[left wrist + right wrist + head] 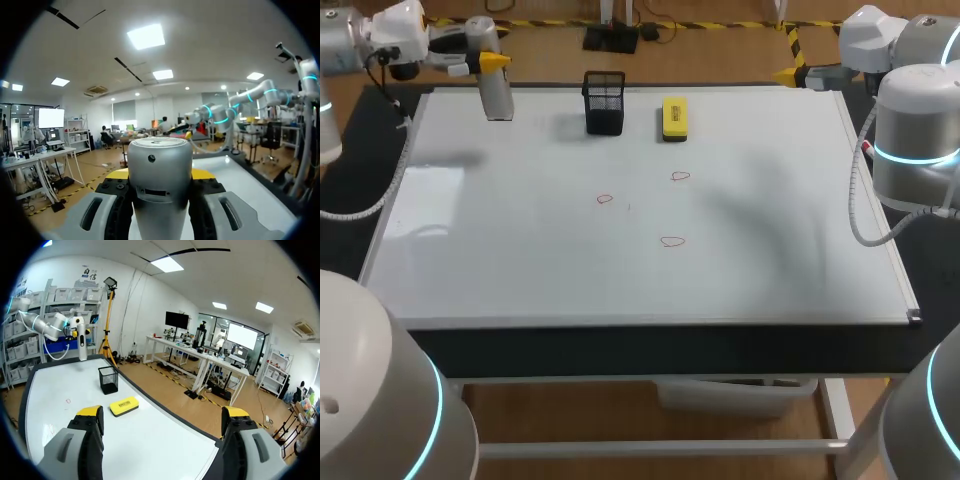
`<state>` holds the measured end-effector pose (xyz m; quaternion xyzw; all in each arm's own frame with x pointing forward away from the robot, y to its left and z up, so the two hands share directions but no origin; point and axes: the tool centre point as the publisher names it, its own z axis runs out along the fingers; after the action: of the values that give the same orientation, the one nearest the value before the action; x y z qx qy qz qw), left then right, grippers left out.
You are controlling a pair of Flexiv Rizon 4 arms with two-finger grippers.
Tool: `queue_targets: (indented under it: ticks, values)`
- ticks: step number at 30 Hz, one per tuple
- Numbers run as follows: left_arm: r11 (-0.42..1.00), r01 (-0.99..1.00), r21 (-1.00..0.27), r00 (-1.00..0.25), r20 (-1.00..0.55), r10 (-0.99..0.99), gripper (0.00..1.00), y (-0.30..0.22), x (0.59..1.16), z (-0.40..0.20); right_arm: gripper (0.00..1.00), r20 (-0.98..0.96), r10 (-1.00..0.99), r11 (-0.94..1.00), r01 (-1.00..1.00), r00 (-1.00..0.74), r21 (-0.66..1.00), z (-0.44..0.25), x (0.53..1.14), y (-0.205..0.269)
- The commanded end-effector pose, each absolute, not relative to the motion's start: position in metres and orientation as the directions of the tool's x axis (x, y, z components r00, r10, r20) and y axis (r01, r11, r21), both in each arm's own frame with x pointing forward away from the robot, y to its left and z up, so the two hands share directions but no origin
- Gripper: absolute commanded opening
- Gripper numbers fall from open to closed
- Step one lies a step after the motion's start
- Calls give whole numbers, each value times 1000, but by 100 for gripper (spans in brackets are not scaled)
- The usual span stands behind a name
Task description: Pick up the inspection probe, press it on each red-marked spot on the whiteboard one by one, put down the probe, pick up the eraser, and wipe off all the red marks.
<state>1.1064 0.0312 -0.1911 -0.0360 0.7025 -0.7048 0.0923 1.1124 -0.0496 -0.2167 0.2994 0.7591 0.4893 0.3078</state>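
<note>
1. Probe (497,95), a silver cylinder, hangs upright from the left gripper (492,62) over the far left corner of the whiteboard (770,250); its lower end is well clear of the board
2. Seen from the left wrist, the left gripper (160,175) is clamped on the probe (160,200), one yellow-tipped finger pressing on each side of the cylinder
3. Three red marks lie near the middle of the whiteboard, well apart from the probe: one to the left (605,199), one farther back (680,177), one nearer the front edge (671,241)
4. Along the far edge stands a black mesh holder (604,102), and just to its right lies the yellow eraser (674,117), flat on the board and apart from the holder
5. From the right wrist, the right gripper (162,412) has its fingers spread wide with nothing between them; it hangs over the board's right side, with the eraser (124,405) and mesh holder (108,379) ahead of it
</note>
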Motion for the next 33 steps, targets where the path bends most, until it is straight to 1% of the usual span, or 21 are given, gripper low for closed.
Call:
queue_targets:
  ticks: [1,33]
  values:
    - [5,80,-997,-756,-64,-652,0,33,1099,-188,100,-174,755,343,155,-632,926,-216,1113,-50]
    - [6,75,-997,-744,-60,-665,0,38,1100,-188,100,-174,755,343,155,-632,926,-216,1113,-50]
